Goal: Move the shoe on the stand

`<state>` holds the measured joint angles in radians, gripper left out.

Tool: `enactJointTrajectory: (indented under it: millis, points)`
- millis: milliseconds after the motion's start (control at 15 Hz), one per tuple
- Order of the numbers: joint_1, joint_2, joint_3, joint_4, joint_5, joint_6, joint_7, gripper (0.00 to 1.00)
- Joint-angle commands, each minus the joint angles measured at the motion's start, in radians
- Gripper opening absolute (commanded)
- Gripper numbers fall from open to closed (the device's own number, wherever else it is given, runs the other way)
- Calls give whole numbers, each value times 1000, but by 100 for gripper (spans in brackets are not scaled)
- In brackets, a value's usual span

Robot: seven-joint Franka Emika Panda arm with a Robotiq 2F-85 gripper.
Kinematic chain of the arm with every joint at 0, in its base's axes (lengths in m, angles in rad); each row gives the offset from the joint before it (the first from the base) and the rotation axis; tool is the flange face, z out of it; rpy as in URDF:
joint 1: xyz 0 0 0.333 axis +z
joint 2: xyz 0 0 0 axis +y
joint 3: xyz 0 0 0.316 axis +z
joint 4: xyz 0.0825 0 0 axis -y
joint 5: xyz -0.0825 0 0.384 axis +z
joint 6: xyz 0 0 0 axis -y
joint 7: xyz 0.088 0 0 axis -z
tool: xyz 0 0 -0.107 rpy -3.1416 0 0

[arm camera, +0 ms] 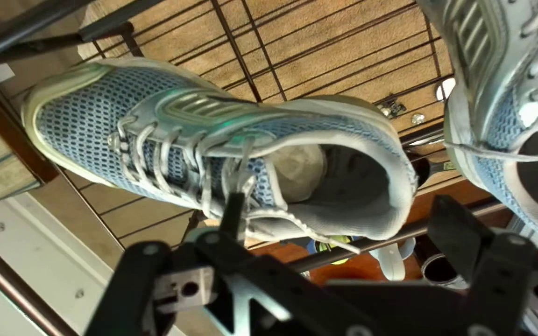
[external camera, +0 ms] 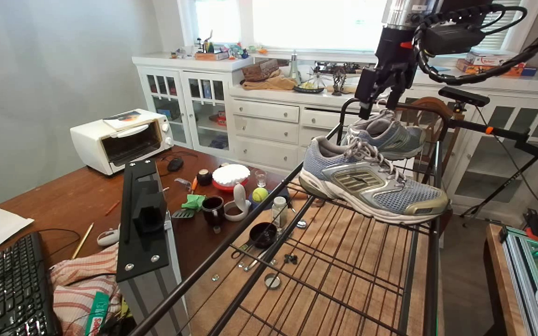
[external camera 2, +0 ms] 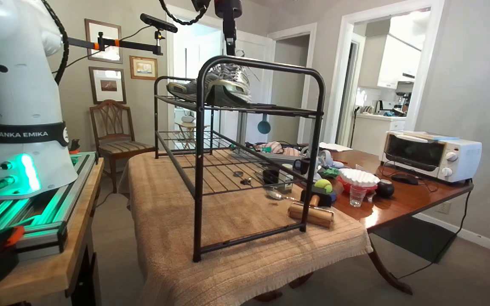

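Pale-laced, yellowish-toed shoe (arm camera: 217, 128) of blue-grey mesh on the stand (external camera 2: 198, 170); claw (arm camera: 339, 203) spread wide, empty.

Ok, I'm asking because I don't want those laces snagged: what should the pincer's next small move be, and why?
I'd probably lower the pincer a little, jaws left open, to straddle the shoe's side clear of the laces. The shoe beneath it sits on the stand next to its twin, and a loose lace shows near the pincer in the wrist view; whether they touch, I can't tell.
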<state>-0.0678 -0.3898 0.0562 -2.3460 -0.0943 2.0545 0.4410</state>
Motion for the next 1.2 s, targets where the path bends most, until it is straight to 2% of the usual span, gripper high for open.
enactJointTrajectory:
  millis: [0,467,1133]
  points:
    - [-25,-28,24,-41,-5,-12,108,100]
    - [-34,-35,20,-84,22,2,207,100]
    - [-61,-5,23,-95,0,57,395,100]
